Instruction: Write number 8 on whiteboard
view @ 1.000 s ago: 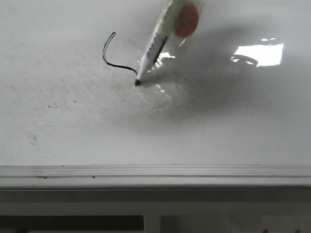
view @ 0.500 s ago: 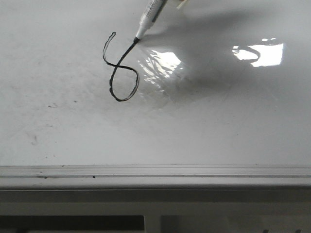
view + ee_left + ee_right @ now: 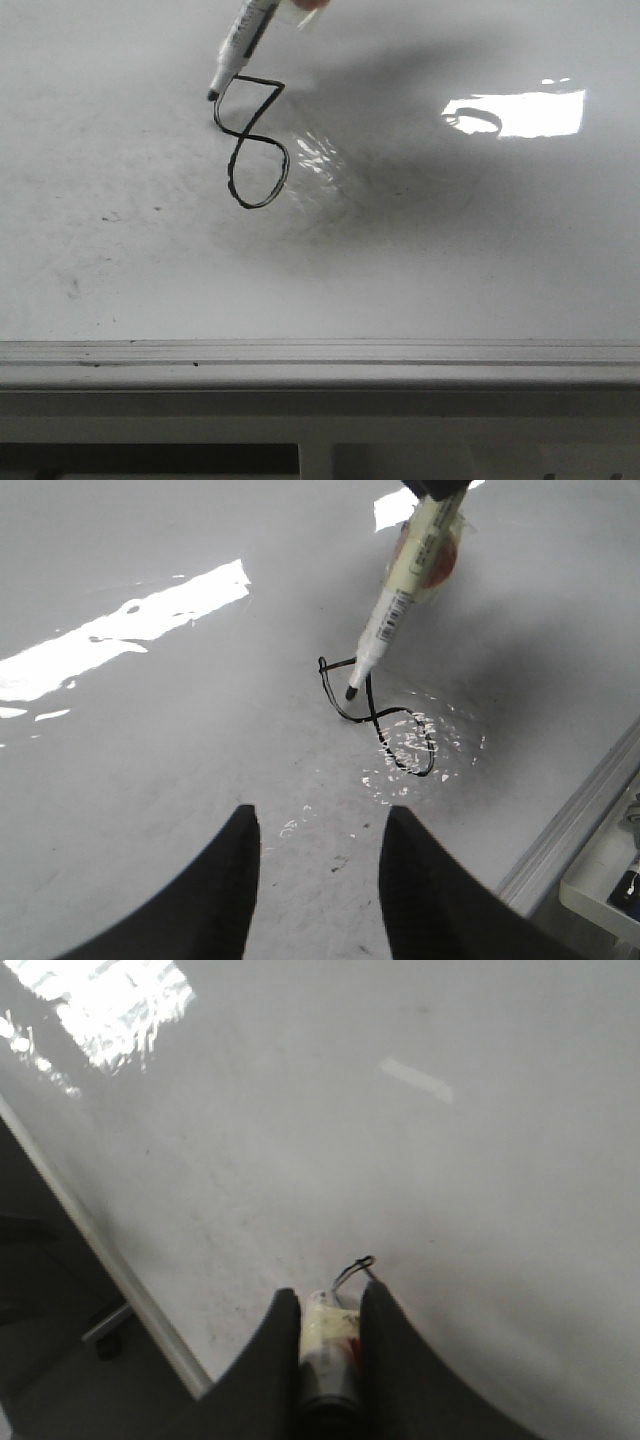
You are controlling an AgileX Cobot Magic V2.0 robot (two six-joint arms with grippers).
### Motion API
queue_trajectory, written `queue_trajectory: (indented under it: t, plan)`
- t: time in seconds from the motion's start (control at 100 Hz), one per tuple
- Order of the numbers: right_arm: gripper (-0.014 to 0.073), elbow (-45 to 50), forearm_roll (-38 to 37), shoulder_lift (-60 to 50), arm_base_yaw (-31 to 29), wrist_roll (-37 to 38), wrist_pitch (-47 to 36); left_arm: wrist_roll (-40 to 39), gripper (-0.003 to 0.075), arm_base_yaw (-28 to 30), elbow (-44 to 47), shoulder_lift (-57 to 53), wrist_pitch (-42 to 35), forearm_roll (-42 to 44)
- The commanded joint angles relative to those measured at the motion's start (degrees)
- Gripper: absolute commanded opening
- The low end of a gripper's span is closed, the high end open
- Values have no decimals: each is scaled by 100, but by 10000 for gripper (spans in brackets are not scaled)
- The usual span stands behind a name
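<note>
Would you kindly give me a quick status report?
Right gripper shut on marker; left gripper open, idle. Number 8 nearly closed on whiteboard. Nothing obstructing.

The left gripper (image 3: 315, 880) showed two broad fingers (image 3: 215, 900), matte black, smooth and gently curved, tapering to rounded tips, with no screws, cables or markings in sight. The right gripper (image 3: 322, 1305) had the same dark, plain fingers (image 3: 268, 1360), curved and rounded at the ends, their surfaces unmarked and slightly dull.
</note>
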Motion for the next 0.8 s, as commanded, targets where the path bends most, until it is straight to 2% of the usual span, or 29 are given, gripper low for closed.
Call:
queue_trajectory:
  t: [0.0, 0.12, 0.31, 0.7, 0.79]
  plan:
    - [-43, -165, 8, -60, 287, -34, -236, -62, 271, -59, -167, 235, -519, 65]
    - [-43, -165, 11, 228, 689, 20, -447, -62, 271, -59, -167, 678, -838, 751]
    - [-43, -165, 21, 578, 1050, 212, -664, -62, 271, -59, -192, 1382, -1516, 791]
    - [-43, -165, 92, 622, 1152, 260, -636, -62, 270, -59, -247, 1947, -1806, 1304]
    - [-43, -165, 130, 622, 1152, 260, -628, -62, 242, -59, -247, 1960, -1838, 1304]
